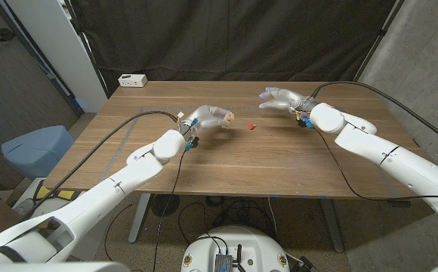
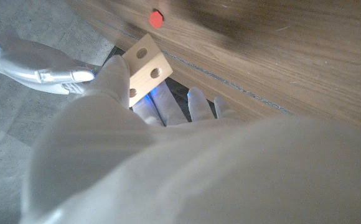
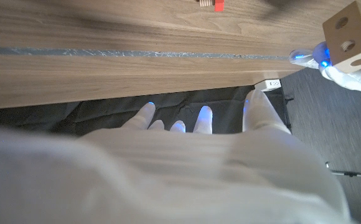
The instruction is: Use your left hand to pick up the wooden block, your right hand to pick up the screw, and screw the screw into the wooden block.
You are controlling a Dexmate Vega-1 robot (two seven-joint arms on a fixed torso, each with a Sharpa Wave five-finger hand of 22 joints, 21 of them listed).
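Observation:
The wooden block [image 1: 224, 117], pale with round holes in its faces, is off the table, gripped in the fingers of my left hand [image 1: 206, 118] near the table's middle. In the left wrist view the block [image 2: 144, 67] sticks out past my left hand [image 2: 124, 143]. The screw [image 1: 251, 126], with a red head, lies on the wood just right of the block; it also shows as the screw [image 2: 156, 18] and the screw [image 3: 213, 4]. My right hand [image 1: 282, 98] hovers behind and right of the screw, fingers spread, holding nothing. The right wrist view shows its fingers [image 3: 200, 119] and the block [image 3: 353, 36].
A small white box [image 1: 133, 79] sits at the table's far left corner. The wooden table [image 1: 226, 166] has bare surface toward its front edge. A blue bin [image 1: 34, 148] stands on the floor to the left. Black cables run along both arms.

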